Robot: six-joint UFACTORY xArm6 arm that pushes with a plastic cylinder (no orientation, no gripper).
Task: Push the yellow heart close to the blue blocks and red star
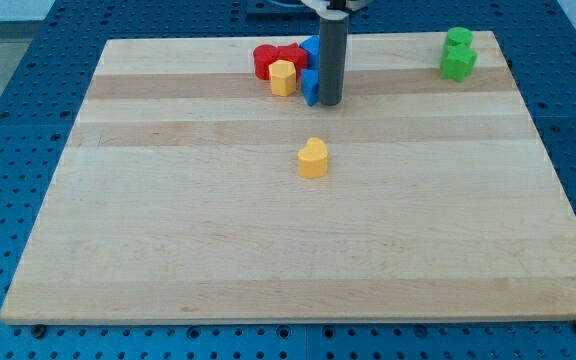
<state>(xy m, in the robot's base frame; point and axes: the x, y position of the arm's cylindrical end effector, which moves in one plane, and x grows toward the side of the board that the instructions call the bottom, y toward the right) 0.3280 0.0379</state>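
Observation:
The yellow heart lies alone near the middle of the wooden board. At the view's top centre is a cluster: a red block, a red star, a yellow block, and two blue blocks, one behind the rod and one at its left side. My tip rests on the board right beside the lower blue block, above and slightly right of the yellow heart, a clear gap away from it.
Two green blocks sit at the view's top right corner of the board. The board lies on a blue perforated table.

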